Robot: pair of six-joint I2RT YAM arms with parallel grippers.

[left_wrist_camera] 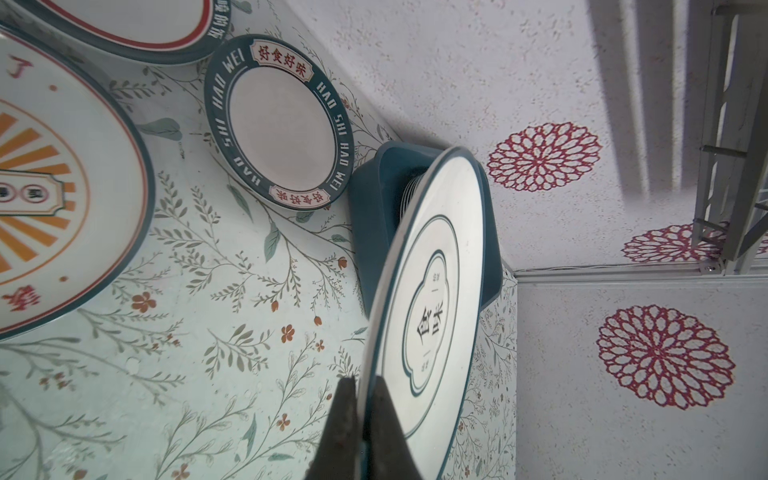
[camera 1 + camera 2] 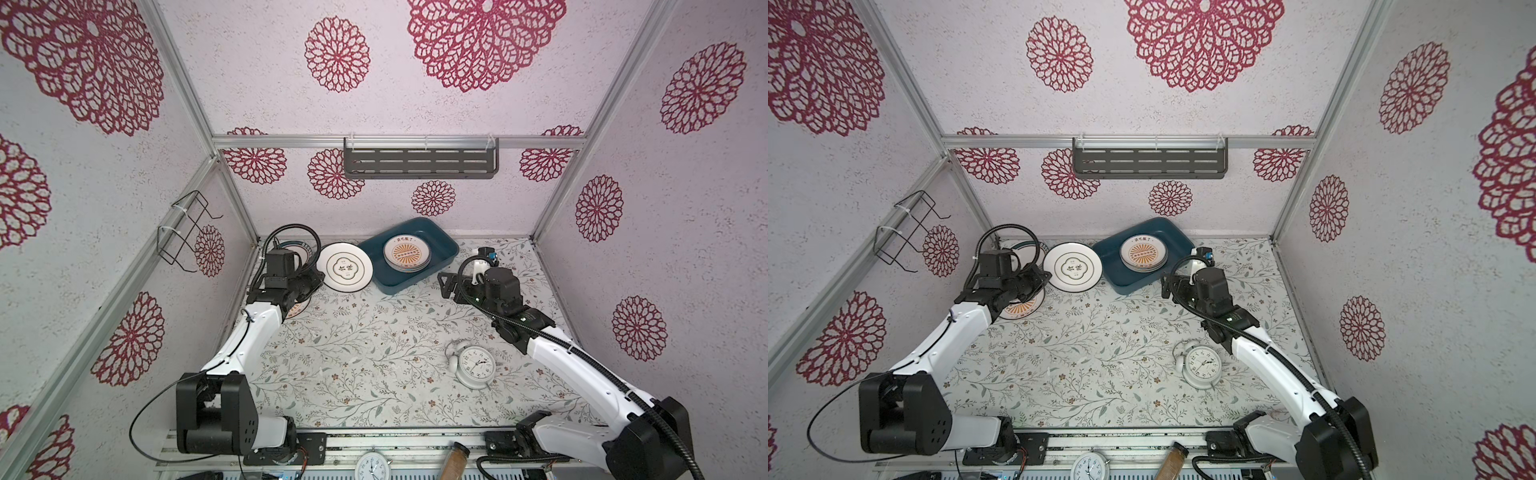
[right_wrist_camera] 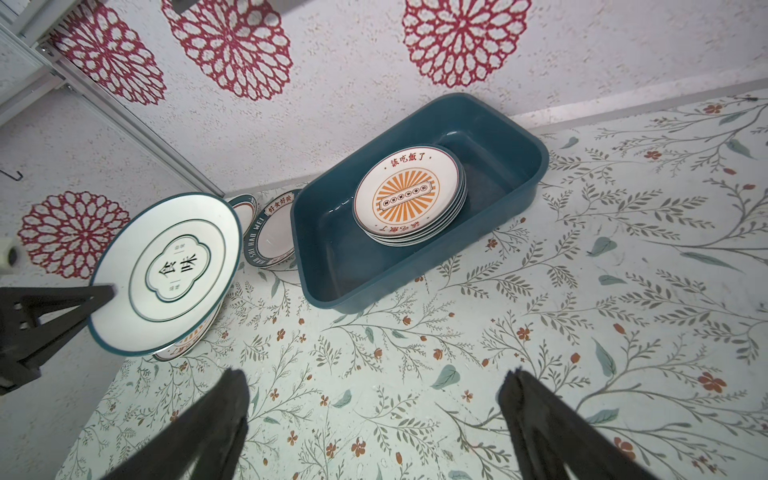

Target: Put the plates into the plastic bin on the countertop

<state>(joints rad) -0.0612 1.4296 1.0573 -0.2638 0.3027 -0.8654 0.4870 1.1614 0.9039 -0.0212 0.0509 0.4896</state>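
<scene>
Near right: alarm clock (image 2: 476,365), well off the path. Mid countertop (image 2: 374,345) bare, open room. Right gripper (image 3: 374,386) wide open, empty, hovering just right of bin's near corner. Left gripper (image 1: 365,384) clamped on near-left rim of quatrefoil plate (image 2: 344,266); plate lifted, tilted, just left of plastic bin (image 2: 438,243). Bin lies right of left gripper, long axis near-left to far-right. Sunburst stack (image 2: 406,251) mid-bin: likely landing spot, left wall to clear first. Far left: sunburst plate (image 2: 1021,309) and lettered-rim plate (image 1: 278,133) on countertop.
</scene>
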